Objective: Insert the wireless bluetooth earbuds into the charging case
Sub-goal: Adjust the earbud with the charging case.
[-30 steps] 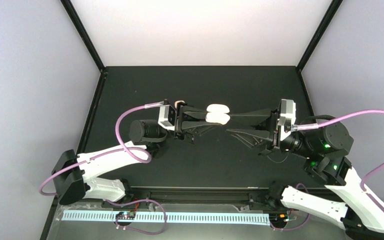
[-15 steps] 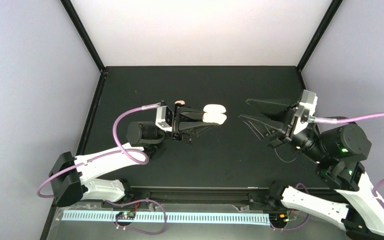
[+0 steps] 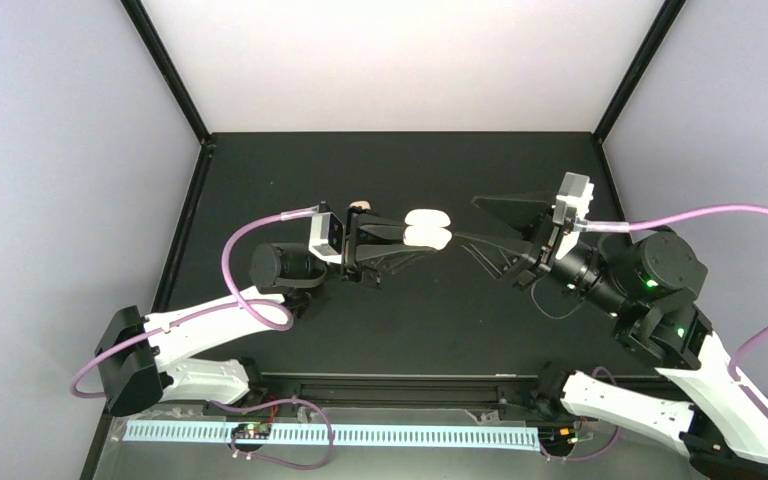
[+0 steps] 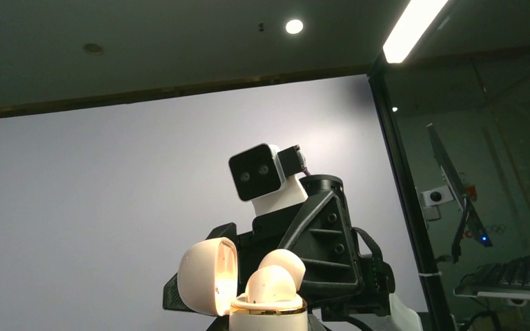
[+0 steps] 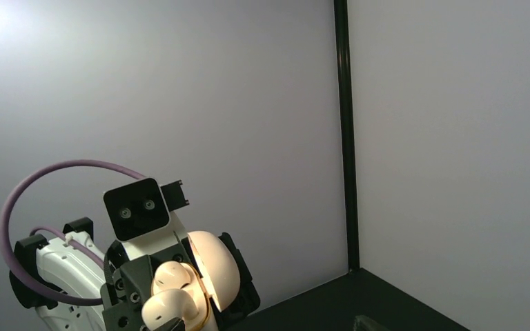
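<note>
My left gripper (image 3: 407, 238) is shut on the cream charging case (image 3: 428, 238) and holds it above the table with its lid (image 3: 427, 217) open. In the left wrist view the case (image 4: 268, 316) sits at the bottom edge with its lid (image 4: 207, 276) swung left. Two cream earbuds (image 4: 276, 274) stand in its wells. The right wrist view shows the same earbuds (image 5: 171, 281) and lid (image 5: 215, 265). My right gripper (image 3: 466, 221) is open and empty, its fingertips just right of the case. A small cream-pink piece (image 3: 358, 206) lies beside my left gripper.
The black table (image 3: 400, 160) is walled by pale panels with black corner posts (image 3: 630, 75). Purple cables (image 3: 250, 245) loop off both wrists. The arm bases and a rail (image 3: 400, 385) line the near edge.
My right gripper was at the case a second ago, drew back to the right, and has come back close to it, open. My left gripper with the case drifted slightly left.
</note>
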`<action>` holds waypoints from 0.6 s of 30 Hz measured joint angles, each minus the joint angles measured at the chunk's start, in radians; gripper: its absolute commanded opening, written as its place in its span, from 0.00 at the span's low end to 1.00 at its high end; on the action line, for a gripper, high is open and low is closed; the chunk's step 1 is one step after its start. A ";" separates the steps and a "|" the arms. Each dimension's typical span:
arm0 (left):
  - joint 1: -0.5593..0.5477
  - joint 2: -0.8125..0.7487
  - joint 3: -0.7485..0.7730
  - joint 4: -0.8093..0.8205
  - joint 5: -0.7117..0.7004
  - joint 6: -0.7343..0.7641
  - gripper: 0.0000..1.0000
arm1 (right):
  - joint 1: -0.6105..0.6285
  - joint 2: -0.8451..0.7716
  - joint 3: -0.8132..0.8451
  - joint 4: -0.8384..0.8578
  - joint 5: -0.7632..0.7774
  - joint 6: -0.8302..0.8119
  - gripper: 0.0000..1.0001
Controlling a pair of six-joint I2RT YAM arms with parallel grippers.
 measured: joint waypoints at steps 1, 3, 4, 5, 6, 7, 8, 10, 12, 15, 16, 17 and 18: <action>0.000 0.000 0.000 -0.002 0.000 0.001 0.02 | 0.000 -0.004 0.000 0.002 0.000 -0.001 0.63; 0.000 0.000 0.000 -0.005 0.000 0.002 0.02 | 0.000 -0.010 0.000 0.004 -0.001 -0.001 0.64; 0.000 0.000 0.000 -0.007 0.000 0.002 0.02 | 0.000 -0.012 0.000 0.004 -0.001 -0.001 0.64; 0.000 0.000 0.000 -0.008 0.000 0.003 0.02 | 0.000 -0.013 -0.001 0.005 -0.001 -0.001 0.64; 0.000 0.000 0.000 -0.009 0.000 0.003 0.01 | 0.000 -0.014 -0.001 0.005 -0.002 -0.001 0.64; 0.000 0.000 0.000 -0.009 0.000 0.004 0.02 | 0.000 -0.014 -0.001 0.005 -0.004 -0.001 0.64; 0.000 0.000 0.000 -0.008 0.000 0.005 0.02 | 0.000 -0.014 -0.001 0.006 -0.007 -0.001 0.64; 0.000 0.000 0.000 -0.009 0.000 0.005 0.02 | 0.000 -0.014 -0.001 0.006 -0.010 -0.001 0.64; 0.000 0.000 0.000 -0.010 0.000 0.005 0.02 | 0.000 -0.013 -0.001 0.006 -0.017 -0.001 0.65; 0.000 0.000 0.000 -0.012 0.001 0.005 0.01 | 0.000 -0.008 -0.001 0.006 -0.028 -0.001 0.65; 0.000 0.000 0.000 -0.013 0.001 0.005 0.02 | 0.000 -0.006 -0.001 0.006 -0.029 -0.001 0.65; 0.000 0.000 0.000 -0.014 0.002 0.005 0.02 | 0.000 -0.004 -0.001 0.006 -0.030 -0.001 0.65; 0.000 0.000 0.000 -0.015 0.003 0.005 0.02 | 0.000 -0.002 -0.001 0.006 -0.031 -0.001 0.65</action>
